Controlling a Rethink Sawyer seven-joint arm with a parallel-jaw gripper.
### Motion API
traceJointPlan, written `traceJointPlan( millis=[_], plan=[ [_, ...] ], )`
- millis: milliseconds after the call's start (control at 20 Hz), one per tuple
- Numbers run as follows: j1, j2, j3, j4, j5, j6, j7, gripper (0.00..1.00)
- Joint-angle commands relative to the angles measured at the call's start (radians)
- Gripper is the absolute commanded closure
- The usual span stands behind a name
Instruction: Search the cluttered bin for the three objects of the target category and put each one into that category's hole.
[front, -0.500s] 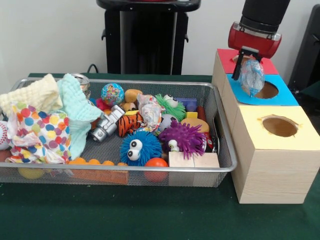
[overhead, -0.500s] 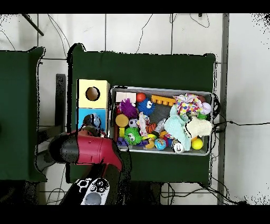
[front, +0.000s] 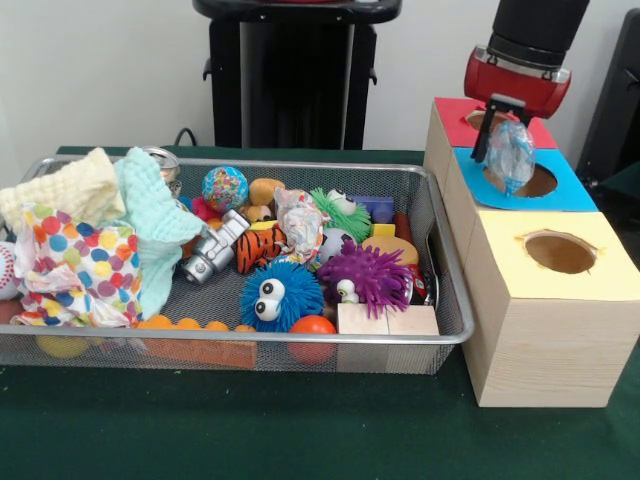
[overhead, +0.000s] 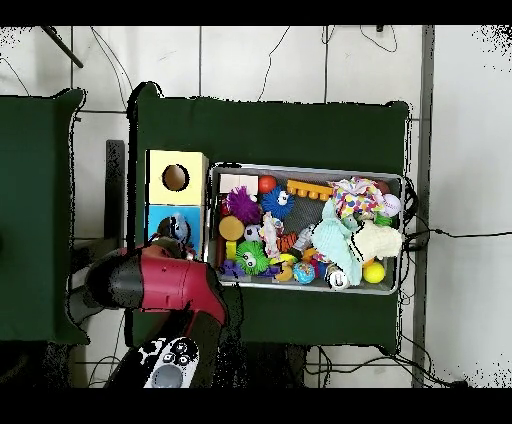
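My gripper is shut on a see-through crinkled plastic wrapper. It holds the wrapper upright just above the hole of the blue-topped box. In the overhead view the arm covers most of this; the gripper sits over the blue box. The wire mesh bin stands to the left of the boxes, full of toys and cloths. A crinkled, partly see-through item with a colourful label lies in the bin's middle. The bin's rim also shows in the overhead view.
A yellow-topped box stands nearest the camera and a red-topped box farthest, each with a round hole. The bin holds fuzzy blue and purple toys, a toy camera, wooden blocks, and cloths.
The gripper with the wrapper has barely moved, and it is still over the blue box's hole. Nothing in the bin has moved.
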Motion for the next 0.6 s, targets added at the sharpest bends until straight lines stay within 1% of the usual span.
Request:
traceJointPlan(
  millis=[50,300,600],
  plan=[
    [0.023,0.091,0.042,-0.021,0.071,0.029,0.281,1.00],
    [0.038,0.099,0.039,-0.018,0.103,0.025,0.278,1.00],
    [0.030,0.098,0.044,-0.002,0.109,0.000,0.243,1.00]
  ],
)
